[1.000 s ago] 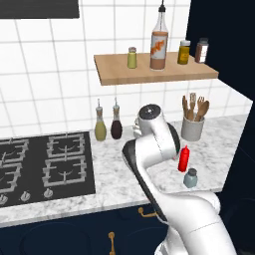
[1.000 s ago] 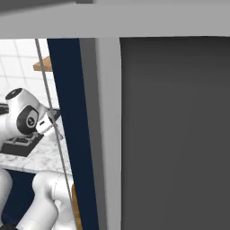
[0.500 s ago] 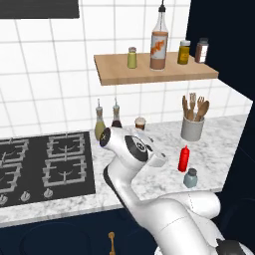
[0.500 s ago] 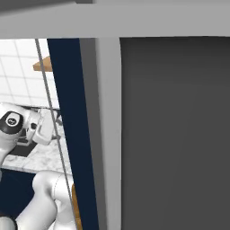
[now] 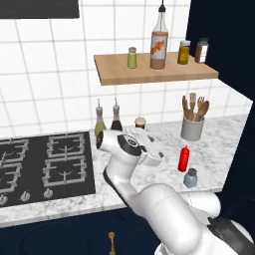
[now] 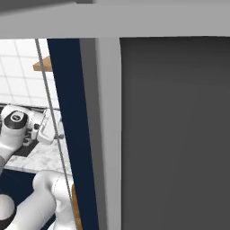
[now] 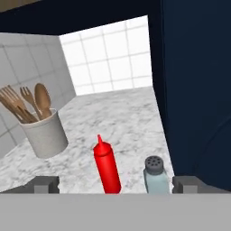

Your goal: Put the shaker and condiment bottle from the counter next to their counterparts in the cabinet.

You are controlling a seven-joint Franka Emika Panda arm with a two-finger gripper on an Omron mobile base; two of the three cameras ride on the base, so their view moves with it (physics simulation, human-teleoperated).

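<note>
The red condiment bottle [image 5: 184, 158] stands on the marble counter [image 5: 159, 134] with the small pale blue-grey shaker [image 5: 190, 178] just in front of it to the right. My gripper [image 7: 118, 185] is open and empty, its fingertips [image 7: 47, 184] wide apart low over the counter. It points at the condiment bottle [image 7: 107, 166] and the shaker [image 7: 155, 174], both a short way ahead. In the left base view the white hand [image 5: 149, 149] hangs left of the bottle. On the wooden cabinet shelf [image 5: 154, 72] stand the counterparts: a yellow-green shaker [image 5: 132, 57] and a tall orange-brown bottle [image 5: 159, 42].
A white holder with wooden utensils [image 5: 192, 124] stands behind the red bottle. Two cruets [image 5: 107, 119] and a brown jar [image 5: 140, 123] line the wall, and the black hob [image 5: 45, 162] lies left. A dark navy panel [image 7: 198, 81] borders the counter's right side and blocks the right base view.
The arm has folded down from upright, bringing the hand low over the counter and turning it right toward the red bottle. The jaws stay wide apart.
</note>
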